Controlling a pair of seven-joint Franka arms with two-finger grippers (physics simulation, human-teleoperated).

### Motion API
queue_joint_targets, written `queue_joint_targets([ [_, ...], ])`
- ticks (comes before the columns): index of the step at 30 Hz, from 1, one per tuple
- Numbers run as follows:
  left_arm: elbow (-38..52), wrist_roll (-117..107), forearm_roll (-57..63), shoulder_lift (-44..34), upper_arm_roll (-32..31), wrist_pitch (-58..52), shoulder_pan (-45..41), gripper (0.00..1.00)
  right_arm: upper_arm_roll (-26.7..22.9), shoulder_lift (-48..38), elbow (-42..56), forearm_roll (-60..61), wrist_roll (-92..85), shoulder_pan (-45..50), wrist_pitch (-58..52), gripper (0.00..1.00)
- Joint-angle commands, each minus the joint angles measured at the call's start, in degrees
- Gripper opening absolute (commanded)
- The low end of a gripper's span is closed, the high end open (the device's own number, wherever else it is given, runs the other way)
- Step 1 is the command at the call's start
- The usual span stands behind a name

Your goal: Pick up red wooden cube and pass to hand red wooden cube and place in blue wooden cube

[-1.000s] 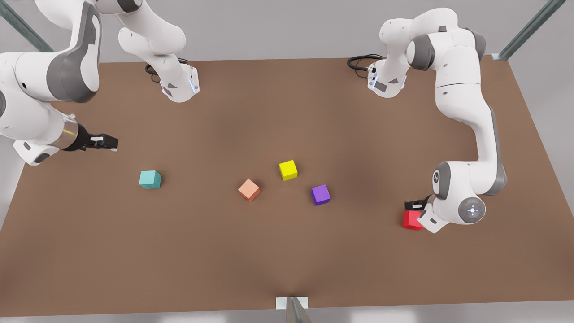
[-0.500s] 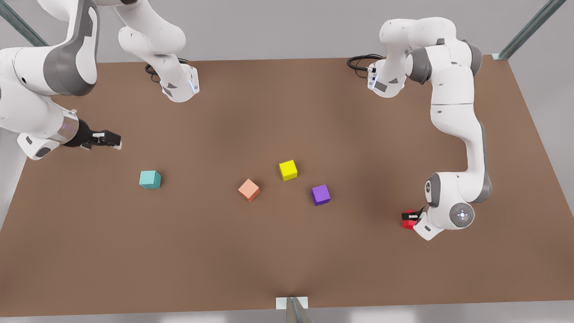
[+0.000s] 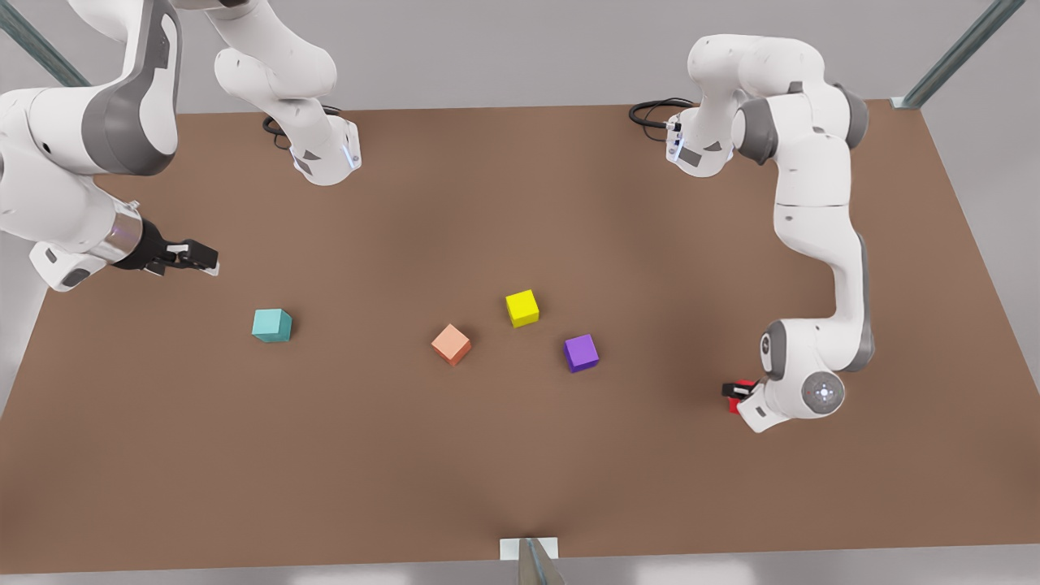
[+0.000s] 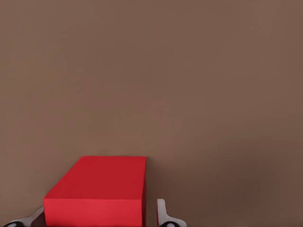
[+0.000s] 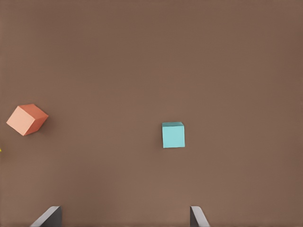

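Brown tabletop [image 3: 487, 471] is spreading across my front view, and I am reading it from that view's left. My right gripper [image 3: 195, 258] is hanging above the table's left edge with its fingers [image 5: 47, 218] spread wide apart and nothing between them; this arm is waiting. Just beyond it, toward the middle, the blue wooden cube [image 3: 271, 325] is sitting flat on the table, well apart from that gripper, and I am also seeing it ahead of the open fingers in the right wrist view [image 5: 173, 135]. Next along, a salmon cube [image 3: 451, 344], a yellow cube [image 3: 522, 308] and a purple cube [image 3: 581, 353] are lying in a loose cluster, none touching. Far toward the front view's right, my left gripper [image 3: 741, 392] is sitting low at the table, straddling the red wooden cube [image 3: 735, 401]. In the left wrist view the red wooden cube [image 4: 97, 189] is lying between the fingers [image 4: 163, 215], one close on each side; I cannot tell whether they are pressing it.
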Motion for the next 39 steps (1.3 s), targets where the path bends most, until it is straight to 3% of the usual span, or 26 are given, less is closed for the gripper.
queue_joint_targets([
  [1, 0.1, 7.4, -0.5, 0.7, -0.1, 1.1, 0.0, 1.00, 0.0, -0.1, 0.0, 0.1, 0.1, -0.1, 0.0, 1.00],
  [3, 0.1, 7.4, -0.5, 1.1, -0.1, 1.3, 0.0, 1.00, 0.0, -0.1, -0.1, 0.1, 0.1, -0.1, 0.0, 1.00],
  [4, 0.3, 7.1, -0.5, 1.0, -0.1, 1.1, 0.0, 0.68, 0.0, -0.1, -0.1, 0.2, 0.1, -0.1, 0.0, 1.00],
  [5, 0.4, 7.1, -0.6, 0.8, -0.1, 0.7, 0.0, 0.60, 0.0, 0.0, -0.1, 0.3, 0.1, -0.1, 0.0, 1.00],
  [11, 0.4, 6.9, -0.9, 0.5, -0.1, 0.6, 0.0, 0.39, 0.0, 0.0, -0.4, 0.8, 0.2, -0.1, -0.1, 1.00],
  [14, 0.6, -9.9, -4.0, -1.6, -3.9, -1.5, 0.2, 0.39, 0.0, 0.0, -0.5, 0.8, 0.2, -0.1, -0.1, 1.00],
  [15, 4.9, -11.9, -8.9, -1.9, -4.9, -10.2, 1.7, 0.39, 0.0, 0.0, -0.8, 0.8, 0.2, -0.1, -0.1, 1.00],
  [17, 9.3, -18.3, -14.0, -2.2, -7.0, -17.7, 2.1, 0.39, 0.0, 0.1, -0.8, 0.9, 0.3, -0.1, -0.1, 1.00],
  [20, 17.1, -38.1, -27.2, -2.4, -23.2, -24.3, 2.6, 0.40, 0.4, 6.4, 1.4, 16.7, -0.4, 0.6, -1.0, 1.00],
  [23, 17.7, -38.4, -35.1, 0.1, -34.7, -9.1, 2.1, 0.40, 0.3, 19.6, 3.9, 46.8, -0.7, 0.0, -1.0, 1.00],
  [24, 17.9, -34.2, -35.0, 2.7, -39.3, 1.6, 0.4, 0.39, 0.3, 22.2, 3.7, 53.3, -3.9, -0.6, -1.5, 1.00],
  [25, 20.5, -29.8, -35.1, 4.8, -39.6, 6.0, -2.7, 0.39, 0.3, 22.7, 3.6, 55.4, -7.2, -1.3, -1.8, 1.00],
  [27, 27.6, -28.3, -35.1, 11.1, -44.7, 6.3, -4.1, 0.39, 0.3, 22.8, 2.8, 59.9, -21.8, -2.7, -6.2, 1.00],
  [29, 28.0, -23.7, -38.4, 12.8, -46.6, 8.4, -4.1, 0.39, 0.3, 23.2, -1.8, 67.9, -42.6, -3.3, -11.7, 1.00],
  [33, 27.9, -16.4, -45.7, 15.3, -49.8, 12.4, -4.2, 0.40, 0.1, 26.5, -5.1, 68.7, -90.5, -3.2, -13.4, 1.00],
  [39, 27.3, 1.1, -45.8, 17.4, -50.4, 11.7, -4.5, 0.40, 0.3, 29.3, -2.5, 71.6, -112.0, 1.4, 0.2, 1.00],
])
